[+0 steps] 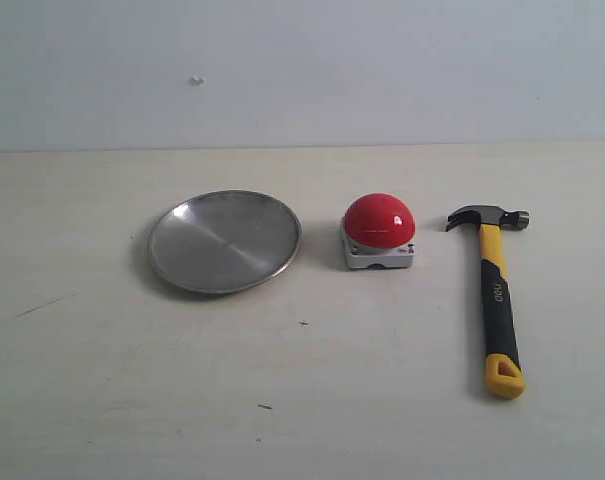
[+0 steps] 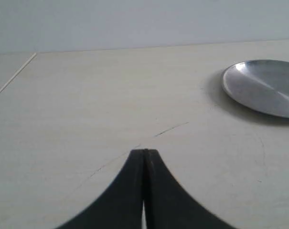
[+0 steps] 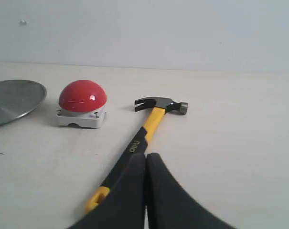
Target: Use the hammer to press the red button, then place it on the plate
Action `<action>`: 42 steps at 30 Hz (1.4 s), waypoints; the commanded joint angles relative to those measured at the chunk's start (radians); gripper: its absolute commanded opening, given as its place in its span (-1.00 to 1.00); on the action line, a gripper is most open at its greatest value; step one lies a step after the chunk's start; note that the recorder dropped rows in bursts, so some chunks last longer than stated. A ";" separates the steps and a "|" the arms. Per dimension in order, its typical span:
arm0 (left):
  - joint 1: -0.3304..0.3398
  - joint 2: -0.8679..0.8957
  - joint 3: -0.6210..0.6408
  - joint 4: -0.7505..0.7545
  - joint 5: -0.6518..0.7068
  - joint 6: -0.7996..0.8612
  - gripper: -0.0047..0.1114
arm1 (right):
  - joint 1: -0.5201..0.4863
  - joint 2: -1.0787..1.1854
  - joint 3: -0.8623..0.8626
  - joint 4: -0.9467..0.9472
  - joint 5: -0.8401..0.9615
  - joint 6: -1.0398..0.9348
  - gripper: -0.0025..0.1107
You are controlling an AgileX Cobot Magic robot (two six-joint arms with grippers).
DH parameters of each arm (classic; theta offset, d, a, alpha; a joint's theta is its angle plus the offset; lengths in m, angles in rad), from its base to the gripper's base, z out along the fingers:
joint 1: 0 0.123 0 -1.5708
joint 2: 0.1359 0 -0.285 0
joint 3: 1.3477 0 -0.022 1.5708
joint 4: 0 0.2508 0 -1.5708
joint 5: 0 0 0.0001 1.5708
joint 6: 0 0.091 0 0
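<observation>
The hammer (image 1: 497, 300) lies flat on the table at the right, dark head (image 1: 487, 217) away from the camera and yellow looped tip (image 1: 504, 377) toward the front edge. Left of it sits the red button (image 1: 379, 220) on its grey base. Further left rests the silver plate (image 1: 225, 241). Neither arm shows in the exterior view. My right gripper (image 3: 145, 155) is shut and empty, hovering beside the hammer (image 3: 144, 138) handle, its fingers covering part of the grip. The red button (image 3: 82, 96) and plate (image 3: 13, 100) edge appear there too. My left gripper (image 2: 145, 151) is shut over bare table, with the plate (image 2: 263, 86) off to one side.
A pale wooden tabletop (image 1: 302, 400) with faint scratches and small dark specks ends at a plain light wall (image 1: 302, 70). A seam in the table surface (image 2: 13, 76) runs near the left gripper's side.
</observation>
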 commanded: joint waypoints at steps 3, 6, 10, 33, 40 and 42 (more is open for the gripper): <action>0.002 -0.003 0.000 -0.001 -0.004 -0.003 -0.92 | -0.007 -0.006 0.005 -0.171 -0.218 -0.115 -0.96; 0.002 -0.003 0.000 -0.001 -0.004 -0.003 -0.92 | -0.007 -0.006 0.005 -0.117 -0.477 -0.104 -0.96; 0.002 -0.003 0.000 -0.001 -0.004 -0.003 -0.92 | -0.007 -0.006 0.005 -0.094 -0.710 -0.005 -0.96; 0.002 -0.003 0.000 -0.001 -0.002 -0.003 -0.92 | -0.007 0.435 -0.361 1.354 -0.682 -1.156 -0.96; 0.002 -0.003 0.000 -0.001 -0.002 -0.003 -0.92 | -0.007 0.956 -0.529 1.910 -0.546 -1.736 -0.96; 0.002 -0.003 0.000 -0.001 -0.002 -0.003 -0.92 | -0.007 1.082 -0.573 1.910 -0.586 -1.814 -0.96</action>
